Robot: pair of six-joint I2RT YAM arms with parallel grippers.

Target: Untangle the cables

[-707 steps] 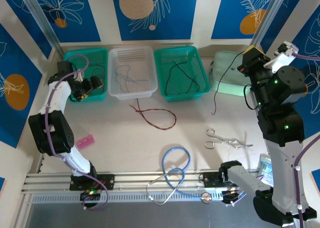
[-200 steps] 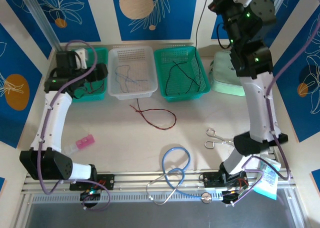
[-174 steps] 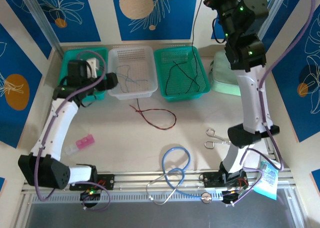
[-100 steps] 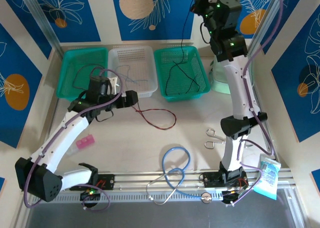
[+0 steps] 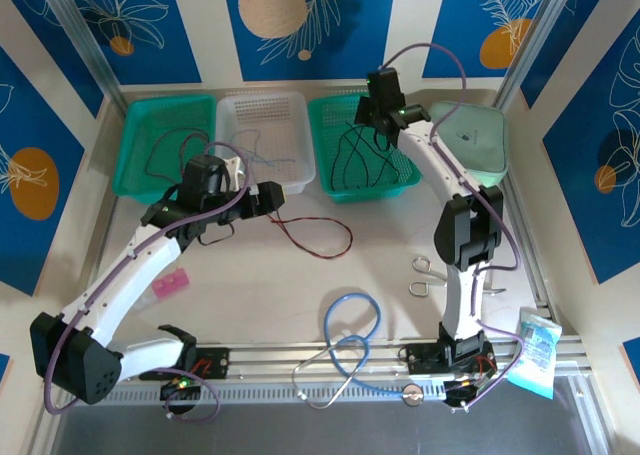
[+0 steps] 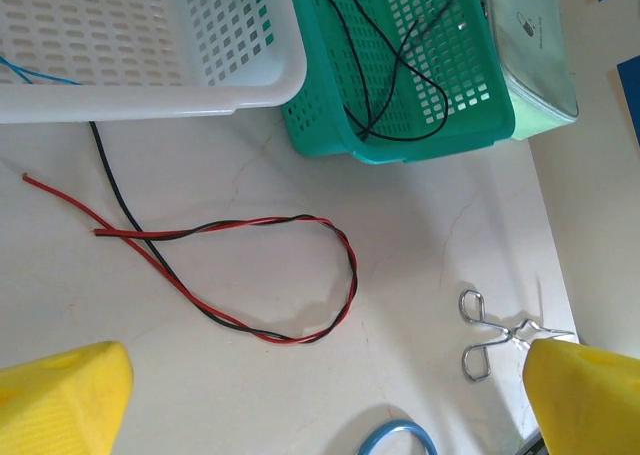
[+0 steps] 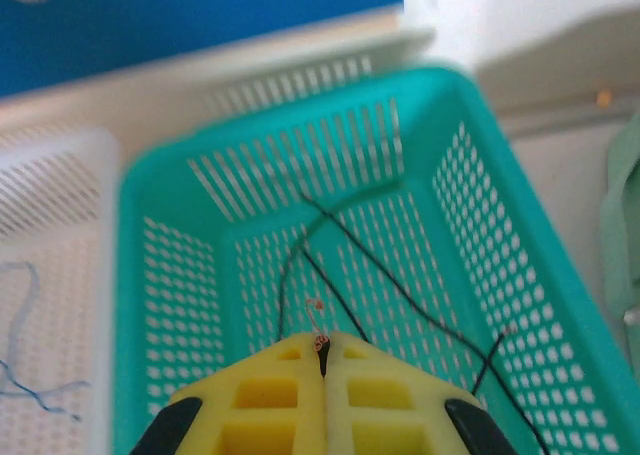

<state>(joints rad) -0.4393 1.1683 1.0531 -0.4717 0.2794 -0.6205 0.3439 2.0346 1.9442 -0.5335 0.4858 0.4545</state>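
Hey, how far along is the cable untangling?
Done: a blue-grey wire sits alone in the white basket. In hand: right gripper shut on a black cable over the right green basket. Left: red-and-black pair twisted on the table below the open left gripper.

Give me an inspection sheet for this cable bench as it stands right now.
Surface: pale table, with a metal rail along the near edge.
Job's things: red-and-black twisted cable looped on the table; black cable in right green basket; blue-grey cable in white basket; dark cable in left green basket.
Clutter: light-blue tube loop, metal forceps, pink block, mint-green case, packet.
Grippers: left gripper open above the table by the white basket; right gripper shut on the black cable's end, over the right green basket.
Cables: purple cords along both arms.
Surroundings: blue leaf-patterned wall panels.
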